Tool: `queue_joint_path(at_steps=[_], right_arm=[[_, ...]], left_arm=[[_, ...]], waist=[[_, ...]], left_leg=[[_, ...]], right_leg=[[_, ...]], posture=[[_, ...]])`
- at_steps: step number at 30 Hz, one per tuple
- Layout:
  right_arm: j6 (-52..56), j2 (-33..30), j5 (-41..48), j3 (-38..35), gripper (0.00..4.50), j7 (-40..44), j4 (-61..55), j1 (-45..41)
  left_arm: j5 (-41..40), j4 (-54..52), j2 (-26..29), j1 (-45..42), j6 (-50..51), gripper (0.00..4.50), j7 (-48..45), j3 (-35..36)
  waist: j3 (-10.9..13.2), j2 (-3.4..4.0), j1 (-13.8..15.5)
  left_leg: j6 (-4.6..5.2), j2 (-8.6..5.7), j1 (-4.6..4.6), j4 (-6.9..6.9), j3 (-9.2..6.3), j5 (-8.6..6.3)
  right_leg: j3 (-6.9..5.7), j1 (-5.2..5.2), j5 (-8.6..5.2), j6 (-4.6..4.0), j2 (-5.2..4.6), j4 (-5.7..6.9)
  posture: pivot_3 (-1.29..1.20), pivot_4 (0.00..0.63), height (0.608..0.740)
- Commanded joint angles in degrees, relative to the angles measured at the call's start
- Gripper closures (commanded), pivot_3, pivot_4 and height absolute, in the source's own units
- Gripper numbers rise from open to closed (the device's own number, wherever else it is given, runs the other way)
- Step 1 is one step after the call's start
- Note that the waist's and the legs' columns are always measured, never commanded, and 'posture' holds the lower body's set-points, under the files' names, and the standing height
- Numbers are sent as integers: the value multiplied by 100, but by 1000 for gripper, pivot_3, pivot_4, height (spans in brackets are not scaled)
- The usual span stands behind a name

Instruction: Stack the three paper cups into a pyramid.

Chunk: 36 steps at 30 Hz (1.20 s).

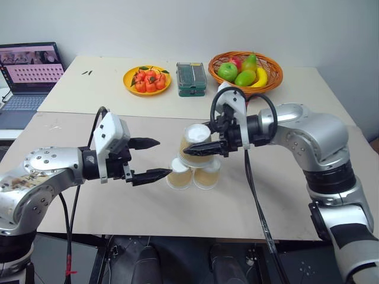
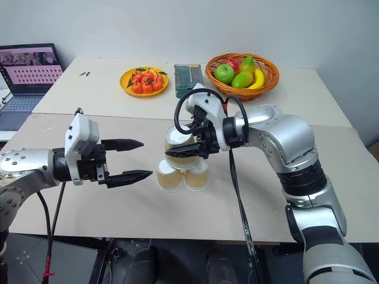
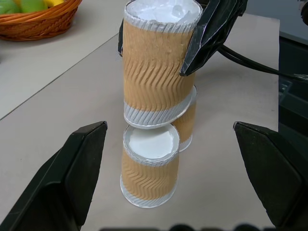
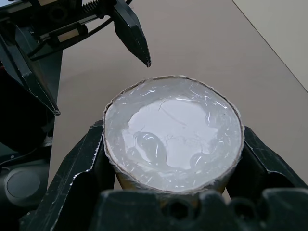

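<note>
The top cup is gripped by the right pincer just above the two base cups on the desk, while beside them the left pincer is held wide open, with fruit basket, orange plate and laptop parked well behind, and the cup's white end is seen close up from the right wrist.

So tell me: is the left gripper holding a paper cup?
No: the left gripper is open with nothing between its fingers, beside the stacked cups.

Third cup above two base cups
Top cup over side-by-side cups; fruit basket, plate behind.
</note>
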Motion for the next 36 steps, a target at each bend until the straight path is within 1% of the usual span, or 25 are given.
queue_joint_path(at_steps=[1, 7, 9, 11, 12, 24, 36], right_arm=[[-178, -78, -46, -64, 1706, 50, -100, 7], [-185, -94, -54, -67, 1706, 69, -133, 74], [-191, -98, -50, -66, 743, 81, -147, 97], [-210, -103, -62, -61, 202, 85, -146, 102], [-218, -105, -69, -60, 97, 85, -143, 102], [-283, -154, -111, -129, 97, 110, -88, 17], [-94, -260, 46, -246, 97, 212, -176, -105]], left_arm=[[41, -31, 67, -25, -97, 0, -55, 106], [165, 85, 59, 2, -199, 0, -179, 81], [220, 111, 56, 12, -240, 0, -216, 70], [241, 123, 52, 22, -259, 0, -239, 75], [252, 126, 49, 28, -268, 0, -249, 76], [334, 153, -22, 28, -286, 0, -283, 61], [486, 237, -54, -15, -354, 0, -366, -65]], waist=[[0, 0, 0], [0, 0, 3], [0, 0, 3], [0, 0, 4], [0, 0, 4], [0, 0, 3], [0, 0, 4]], left_leg=[[0, 0, 0, 0, 0, 0], [0, 0, 0, 0, 0, 0], [0, 0, 0, 0, 0, 0], [0, 0, 0, 0, 0, 0], [0, 0, 0, -1, 0, 0], [0, 0, 0, 0, 0, 0], [0, 0, 0, 0, 0, 0]], right_leg=[[0, 0, 0, 0, 0, 0], [0, 0, 0, 0, 0, 0], [0, -1, 0, 0, 0, 0], [0, -1, 0, -1, 0, 0], [0, -1, 0, -1, 0, 0], [0, -1, -1, 0, 0, 0], [0, -1, -1, 0, 0, 0]], posture=[[0, 150, 740], [0, 150, 740], [0, 150, 740], [0, 150, 740], [0, 150, 740], [0, 150, 740], [0, 150, 740]])
